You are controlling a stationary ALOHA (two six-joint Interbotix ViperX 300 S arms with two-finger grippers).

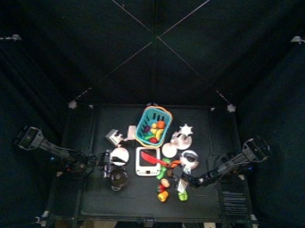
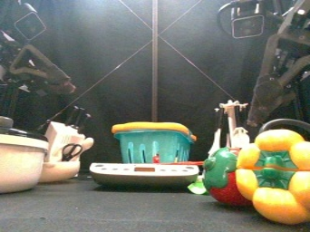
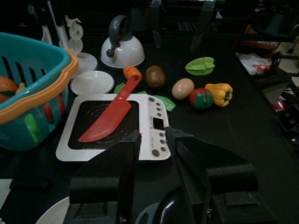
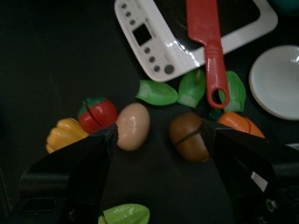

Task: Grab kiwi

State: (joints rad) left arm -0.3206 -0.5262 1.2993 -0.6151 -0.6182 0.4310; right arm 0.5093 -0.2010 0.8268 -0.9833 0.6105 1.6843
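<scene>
Right gripper point(image 4: 158, 179): jaws wide open, holding nothing, above the fruits.
Kiwi point(image 4: 190, 137): brown, on the table, just ahead of the open jaws, nearer one jaw.
Egg point(image 4: 133, 126): beside the kiwi, between the jaws.
Left gripper point(image 3: 152, 188): I cannot tell its state; it holds nothing visible.

Brown kiwi point(image 4: 191, 137), red knife point(image 4: 207, 45), teal basket point(image 3: 38, 83)

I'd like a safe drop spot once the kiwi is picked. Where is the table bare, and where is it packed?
Bare table lies at the back left, beyond the teal basket, and at the back right past the white kettle. The front middle is crowded: the white induction cooker with the red knife, and the kiwi, egg, tomato and yellow pepper close together.
</scene>
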